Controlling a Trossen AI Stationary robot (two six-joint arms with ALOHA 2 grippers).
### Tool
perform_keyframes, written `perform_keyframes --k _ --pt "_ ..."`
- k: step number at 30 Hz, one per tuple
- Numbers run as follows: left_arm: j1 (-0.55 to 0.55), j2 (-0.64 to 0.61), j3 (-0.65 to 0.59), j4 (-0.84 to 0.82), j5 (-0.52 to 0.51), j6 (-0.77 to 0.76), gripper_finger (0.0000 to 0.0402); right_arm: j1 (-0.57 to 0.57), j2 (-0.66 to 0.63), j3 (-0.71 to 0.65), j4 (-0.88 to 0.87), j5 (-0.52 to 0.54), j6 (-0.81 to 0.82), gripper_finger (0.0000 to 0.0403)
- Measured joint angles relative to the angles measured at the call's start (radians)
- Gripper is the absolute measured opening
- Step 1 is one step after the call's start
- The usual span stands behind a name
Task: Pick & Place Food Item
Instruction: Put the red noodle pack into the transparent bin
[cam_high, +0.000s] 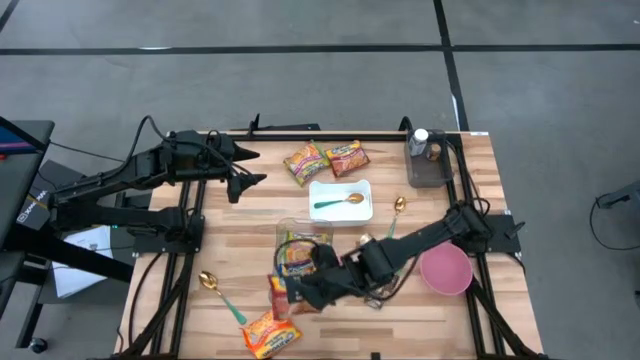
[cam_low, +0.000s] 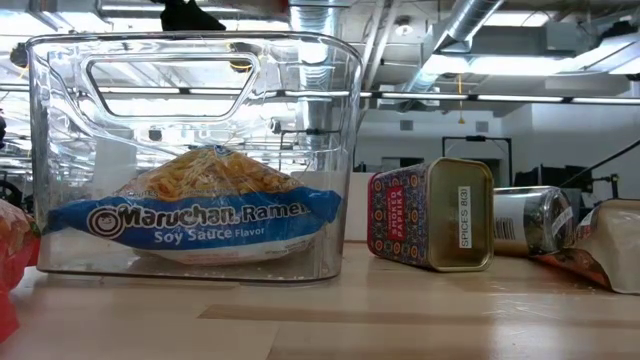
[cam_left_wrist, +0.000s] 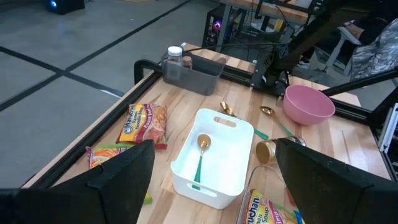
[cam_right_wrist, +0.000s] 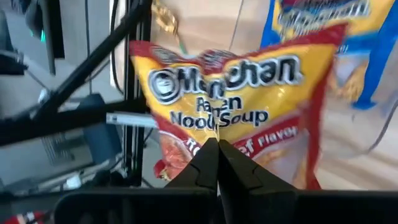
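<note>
1. While one blue soy-sauce ramen packet (cam_low: 195, 215) already lies inside the clear bin (cam_low: 45, 150) at the left of the low view, the job looks partly done: at least that item seems placed
2. Left to move, as I judge it, are the two packets (cam_high: 325, 159) above the white tray (cam_high: 362, 212) in the upper middle of the high view, and another packet (cam_high: 270, 334) at the bottom edge near a gold spoon (cam_high: 212, 286)
3. Just below centre in the high view, the right gripper (cam_high: 300, 293) has its fingers pressed together on a red-and-yellow ramen packet (cam_right_wrist: 230, 112); the right wrist view shows the fingertips (cam_right_wrist: 208, 165) pinching the middle of its printed face, with the clear bin's blue packet just beside it
4. That packet is lifted off the table
5. At the upper left of the high view, the left gripper (cam_high: 252, 166) waits with its fingers wide apart, holding nothing
</note>
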Motion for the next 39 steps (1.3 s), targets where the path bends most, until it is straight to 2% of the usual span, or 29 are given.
perform_keyframes --k 6,16,39 --pt "0.000 0.000 0.000 0.000 0.000 0.000 0.0328 -0.076 0.000 0.000 -0.084 0.016 -0.025 0.0000" --pt "0.000 0.000 0.000 0.000 0.000 -0.003 0.0328 -0.168 0.002 -0.039 -0.107 0.010 -0.105 0.0000" --pt "0.000 0.000 0.000 0.000 0.000 -0.011 0.0328 -0.240 0.001 -0.251 0.018 -0.003 -0.108 0.0000"
